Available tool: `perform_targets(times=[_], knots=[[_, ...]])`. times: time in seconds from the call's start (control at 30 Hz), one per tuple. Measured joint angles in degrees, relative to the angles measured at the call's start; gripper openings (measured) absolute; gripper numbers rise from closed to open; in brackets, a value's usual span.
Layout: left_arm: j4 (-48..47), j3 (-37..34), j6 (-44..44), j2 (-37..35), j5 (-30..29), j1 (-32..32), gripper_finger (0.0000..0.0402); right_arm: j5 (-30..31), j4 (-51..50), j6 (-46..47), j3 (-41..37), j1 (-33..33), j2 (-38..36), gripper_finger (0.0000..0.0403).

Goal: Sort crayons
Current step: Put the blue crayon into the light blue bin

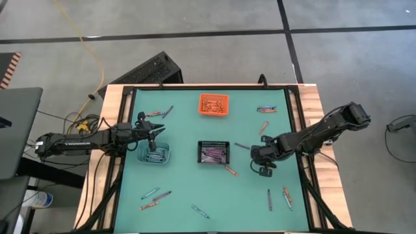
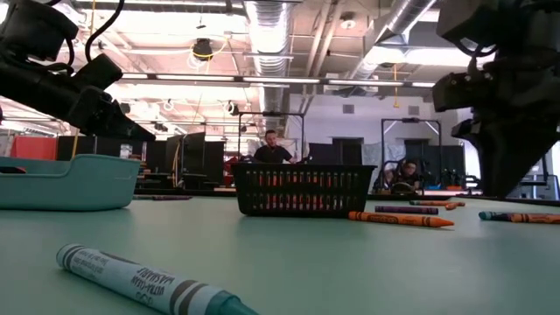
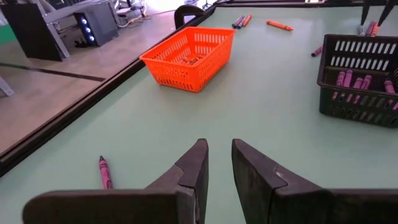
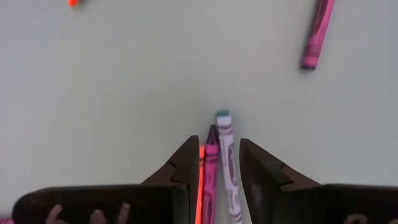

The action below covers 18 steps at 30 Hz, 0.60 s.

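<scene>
Purple, orange and grey crayons [image 4: 219, 168] lay together under the right hand [image 4: 214, 165], low above the counter [image 1: 182, 195] right of the black bin [image 1: 214, 152]. Mixed colours risked landing in one bin. Left hand [image 3: 219, 163], narrow and empty, hovered over the teal bin [image 1: 153, 154].

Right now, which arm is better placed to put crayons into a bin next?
The right: its claw is open over three crayons, close beside the black bin. The left claw is empty over the teal bin.
</scene>
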Motion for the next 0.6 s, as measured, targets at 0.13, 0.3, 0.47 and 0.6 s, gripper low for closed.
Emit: perform_targets(times=[0.13, 0.3, 0.47, 0.6], knots=[[-0.02, 0.0, -0.02, 0.0, 0.0, -0.01, 0.0061, 1.24, 2.52, -2.03, 0.0, -0.28, 0.0, 0.0107], [-0.02, 0.0, -0.02, -0.02, 0.0, -0.02, 0.0061, 2.09, 3.76, -3.62, 0.0, -0.22, 0.01, 0.0107], [-0.02, 0.0, -0.02, -0.01, -0.01, -0.01, 0.0061, 3.84, 4.15, -3.65, 0.02, -0.27, 3.34, 0.0107], [-0.02, 0.0, -0.02, -0.02, -0.02, 0.0, 0.0061, 3.77, 4.04, -3.61, 0.17, -0.25, 8.36, 0.0107]])
